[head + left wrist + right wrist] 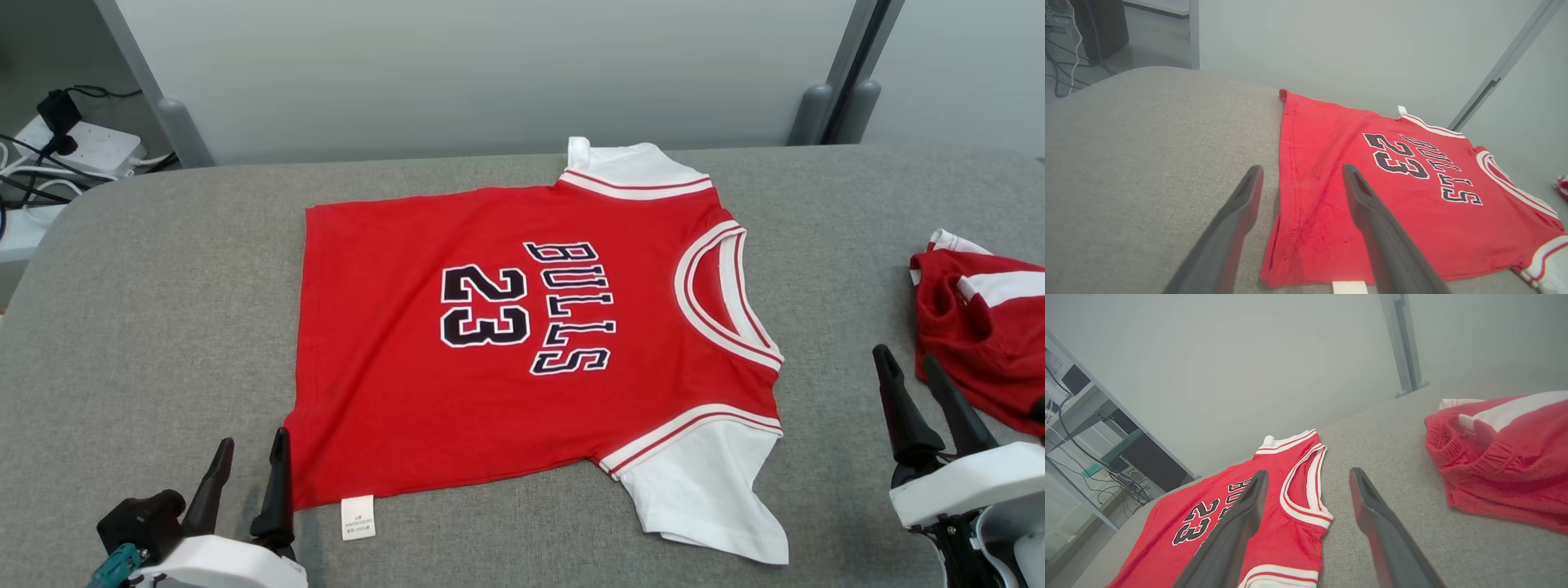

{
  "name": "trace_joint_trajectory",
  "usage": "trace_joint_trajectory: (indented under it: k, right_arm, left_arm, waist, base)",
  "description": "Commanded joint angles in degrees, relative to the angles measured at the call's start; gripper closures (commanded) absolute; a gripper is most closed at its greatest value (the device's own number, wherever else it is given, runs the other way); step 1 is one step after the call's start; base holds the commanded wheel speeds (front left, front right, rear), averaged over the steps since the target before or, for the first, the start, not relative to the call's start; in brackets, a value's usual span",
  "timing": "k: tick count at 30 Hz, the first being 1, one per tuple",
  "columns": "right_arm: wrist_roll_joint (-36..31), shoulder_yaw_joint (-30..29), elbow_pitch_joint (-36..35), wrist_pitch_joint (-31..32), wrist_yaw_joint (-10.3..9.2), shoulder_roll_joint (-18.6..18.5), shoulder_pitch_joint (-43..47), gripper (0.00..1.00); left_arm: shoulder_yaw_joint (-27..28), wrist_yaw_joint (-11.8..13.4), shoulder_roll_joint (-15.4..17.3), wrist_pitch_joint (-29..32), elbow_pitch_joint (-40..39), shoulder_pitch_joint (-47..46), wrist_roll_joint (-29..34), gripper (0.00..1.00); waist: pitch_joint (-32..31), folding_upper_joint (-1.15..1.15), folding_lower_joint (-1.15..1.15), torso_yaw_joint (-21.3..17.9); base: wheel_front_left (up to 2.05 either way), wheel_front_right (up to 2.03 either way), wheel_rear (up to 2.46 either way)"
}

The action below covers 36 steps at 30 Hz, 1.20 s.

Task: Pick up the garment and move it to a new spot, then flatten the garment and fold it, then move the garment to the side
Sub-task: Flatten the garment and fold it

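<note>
Where both grippers were taken in at once, from the head view, the garment [522,343] was seen spread flat, print upward, on the grey padded surface [147,327]. It lay between the left gripper [253,439] and the right gripper [906,357]. A white label [357,516] was shown just beside the left gripper, at the hem corner. From the left wrist view, the stitched hem itself was made out through the gap between that gripper's fingers [1237,220], which were held wide apart, low over the surface and pointed forward. From the right wrist view, a second, crumpled red piece [1502,469] with a gathered waistband was shown close on that gripper's outer side, and the garment's white-trimmed neckline on its inner side. The right gripper's fingers [1376,522] were likewise held wide apart, bare surface being seen between them. Neither gripper touched the cloth.
</note>
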Motion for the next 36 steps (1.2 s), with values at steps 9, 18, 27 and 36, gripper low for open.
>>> trace_joint_trajectory:
  k: [9,18,27,36]
  right_arm:
    - [-9.89,2.5,1.65,-8.97,0.26,-1.13,-2.48,0.0]
    - [-20.42,0.87,-0.87,-10.49,0.26,1.45,-1.07,0.0]
    - [-28.77,-0.86,-5.5,-10.52,0.26,5.22,3.83,0.0]
    - [-33.91,-1.55,-6.57,-10.53,0.26,7.49,7.41,0.0]
  left_arm:
    - [5.0,0.22,-2.44,-0.74,-5.89,1.88,6.23,0.0]
    - [6.51,1.15,-4.04,-0.74,-11.03,4.46,12.2,0.0]
    - [7.0,2.5,-4.46,-0.74,-13.85,6.43,17.46,0.0]
    - [5.22,4.91,-4.53,-0.74,-15.73,8.91,19.04,0.0]
  waist:
    - [-2.84,0.0,0.0,0.28]
    - [-3.96,0.0,0.0,0.55]
    - [-3.92,0.0,0.0,0.9]
    - [-3.88,0.0,0.0,0.41]
  base:
    - [0.0,0.0,0.0]
    - [0.0,0.0,0.0]
    - [0.0,0.0,0.0]
    - [0.0,0.0,0.0]
